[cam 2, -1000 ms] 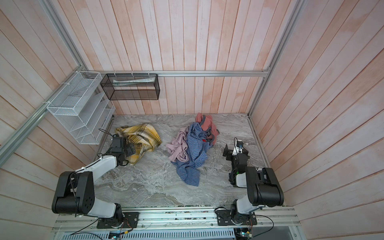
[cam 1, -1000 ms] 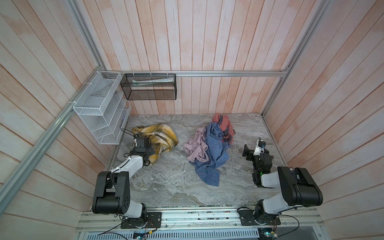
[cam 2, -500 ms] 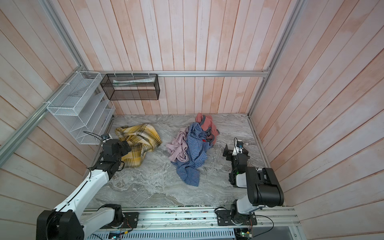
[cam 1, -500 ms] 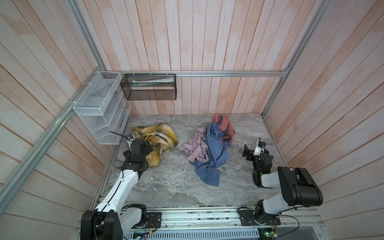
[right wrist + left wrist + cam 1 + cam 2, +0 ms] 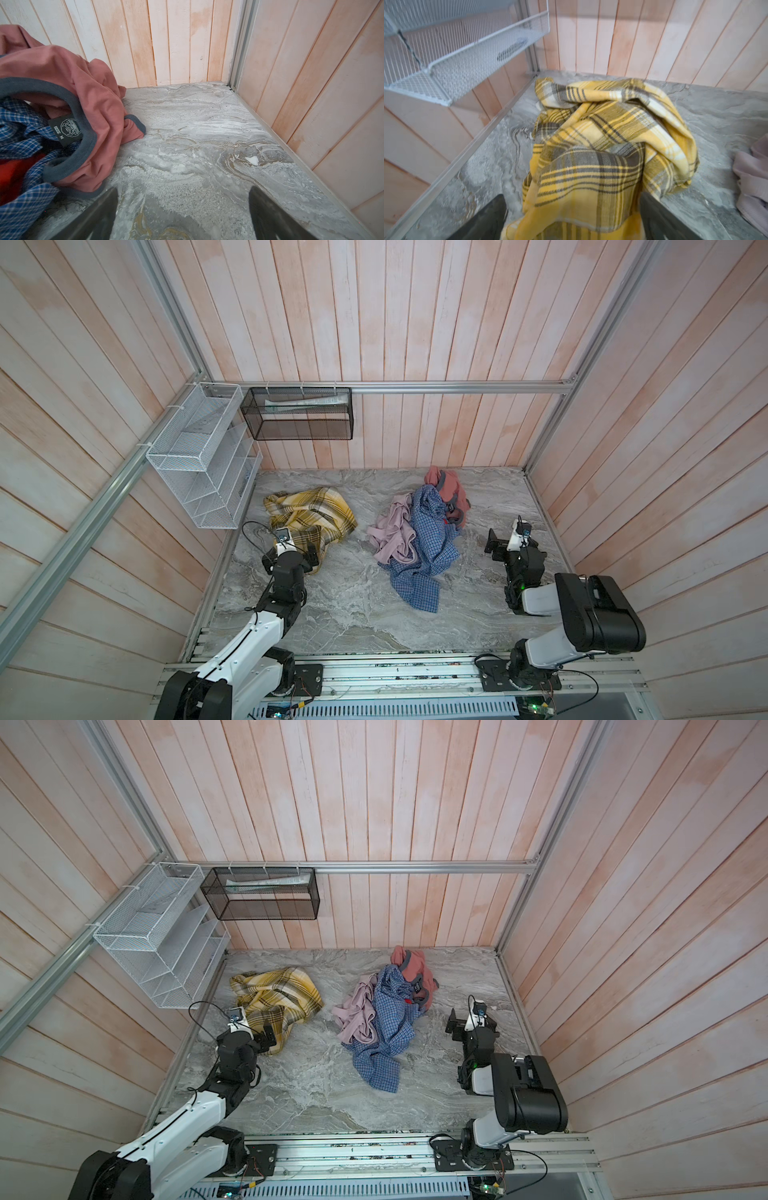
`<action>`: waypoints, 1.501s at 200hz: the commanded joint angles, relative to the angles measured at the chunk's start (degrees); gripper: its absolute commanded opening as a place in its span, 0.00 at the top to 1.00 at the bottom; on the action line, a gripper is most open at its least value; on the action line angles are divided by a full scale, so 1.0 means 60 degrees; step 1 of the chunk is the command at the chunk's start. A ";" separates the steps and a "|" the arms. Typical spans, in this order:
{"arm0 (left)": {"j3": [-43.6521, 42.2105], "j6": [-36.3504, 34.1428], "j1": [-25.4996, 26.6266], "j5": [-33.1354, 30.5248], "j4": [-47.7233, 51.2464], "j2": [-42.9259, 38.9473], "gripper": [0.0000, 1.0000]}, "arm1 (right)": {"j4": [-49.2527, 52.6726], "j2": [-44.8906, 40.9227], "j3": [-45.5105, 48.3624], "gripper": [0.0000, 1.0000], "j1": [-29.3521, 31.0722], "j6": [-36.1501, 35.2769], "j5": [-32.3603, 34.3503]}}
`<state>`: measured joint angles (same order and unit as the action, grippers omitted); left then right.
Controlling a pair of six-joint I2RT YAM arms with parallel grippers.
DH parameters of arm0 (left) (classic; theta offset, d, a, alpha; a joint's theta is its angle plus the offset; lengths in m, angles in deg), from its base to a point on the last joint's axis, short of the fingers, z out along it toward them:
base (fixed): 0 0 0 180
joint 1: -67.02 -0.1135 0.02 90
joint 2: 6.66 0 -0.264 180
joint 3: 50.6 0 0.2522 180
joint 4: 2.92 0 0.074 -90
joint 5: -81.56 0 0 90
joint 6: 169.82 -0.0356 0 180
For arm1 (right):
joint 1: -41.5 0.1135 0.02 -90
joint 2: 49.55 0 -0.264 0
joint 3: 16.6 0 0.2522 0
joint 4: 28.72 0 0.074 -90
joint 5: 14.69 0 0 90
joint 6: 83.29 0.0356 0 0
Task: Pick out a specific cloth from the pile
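L gripper [image 5: 571, 218]: nearest item, left side of table; jaws spread wide, gripping nothing. Cloth's near tail lies betw. them; contact can't be told.
R gripper [image 5: 182, 207]: right side, low over bare marble; jaws spread wide, empty. Near pile's salmon-red edge, not touching.
Table [image 5: 340, 614]: grey marble top, bare betw. cloth and pile.
Cloth [image 5: 311, 516]: mustard plaid, crumpled heap, left half of table, well apart from pile.
Progress: est. nearly done; cloth lies alone, outside pile. Left: prob. only arms to back off.
Cloth axis: no clean one. Longest run goes near-to-far, narrow tail pointing at L gripper, bulk toward back wall.
Pile [image 5: 419, 539]: pink, blue-check, salmon-red garments; mid-right.
Wire rack [image 5: 199, 472]: white, on left wall, above cloth's corner.
Mesh basket [image 5: 297, 414]: black, on back wall, farthest.
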<state>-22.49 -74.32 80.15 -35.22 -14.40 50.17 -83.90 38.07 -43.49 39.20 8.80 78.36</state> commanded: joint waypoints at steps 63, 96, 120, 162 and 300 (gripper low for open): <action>-0.0683 -0.1132 -0.1238 0.1821 -0.7841 0.4563 0.00 | 0.0043 -0.0137 -0.0141 0.02 -0.0040 0.0048 -0.0094; -0.0794 -0.1215 -0.1314 0.2084 -0.9099 0.5484 0.00 | 0.0036 -0.0129 -0.0139 0.02 -0.0041 0.0048 -0.0089; 0.0400 -0.0766 -0.2151 0.3946 -0.6462 0.5309 0.00 | 0.0056 -0.0141 -0.0154 0.02 -0.0040 0.0048 -0.0094; 0.0366 -0.0619 -0.2451 0.4376 -0.6329 0.5228 0.00 | 0.0064 -0.0130 -0.0154 0.02 -0.0055 0.0048 -0.0098; 0.0438 -0.0828 -0.2422 0.4830 -0.6210 0.5234 0.00 | 0.0060 -0.0130 -0.0156 0.02 -0.0037 0.0041 -0.0098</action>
<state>-20.17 -78.73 65.55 -7.38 -51.73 82.04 -83.90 38.05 -43.49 39.20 8.80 78.34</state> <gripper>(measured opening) 0.999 0.980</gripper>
